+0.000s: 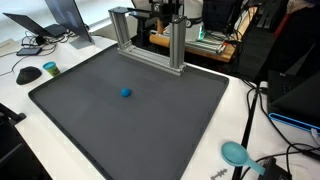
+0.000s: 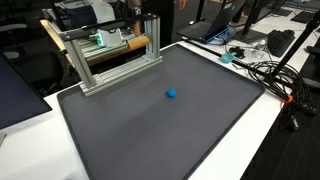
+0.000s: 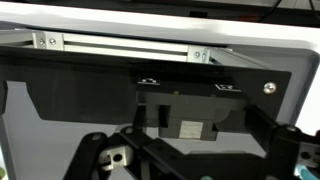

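Note:
A small blue ball (image 1: 125, 93) lies alone near the middle of a large dark mat (image 1: 150, 130); both also show in an exterior view, the ball (image 2: 172, 94) on the mat (image 2: 150, 135). My gripper (image 3: 195, 160) is high at the back, over an aluminium frame (image 1: 150, 50), and is mostly cut off in both exterior views. In the wrist view its two dark fingers stand wide apart at the bottom corners with a black block on the frame showing between them. The ball is not in the wrist view.
The aluminium frame (image 2: 115, 60) stands on the mat's far edge; its rail (image 3: 120, 45) crosses the top of the wrist view. A teal round tool (image 1: 235, 152) and cables (image 2: 270, 70) lie on the white table beside the mat. A laptop (image 1: 60, 15) stands at one corner.

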